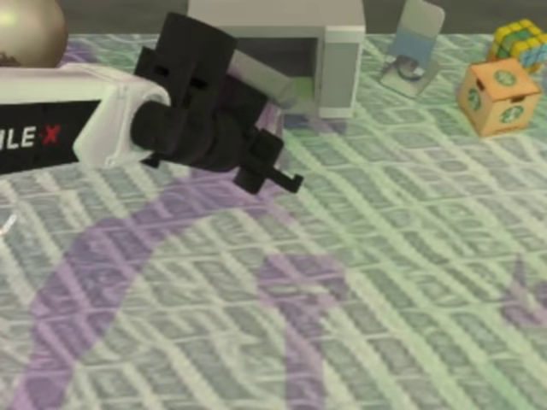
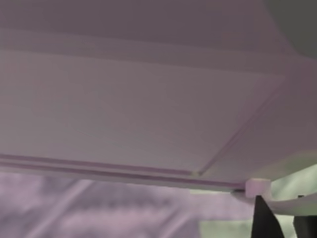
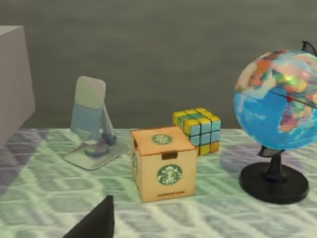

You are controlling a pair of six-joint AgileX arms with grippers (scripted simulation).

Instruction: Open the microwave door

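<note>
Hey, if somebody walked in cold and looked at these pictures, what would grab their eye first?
Probably the big black-and-white left arm reaching from the table's left toward the microwave at the far edge, whose door stands swung partly open. Next, the colourful cluster at the far right: an orange box, a puzzle cube, a phone stand and a globe.

The left arm covers much of the door and part of the microwave's front; the microwave's back is cut off by the top edge. The left wrist view shows mostly a blurred pale panel. The globe runs past the picture's edge.
</note>
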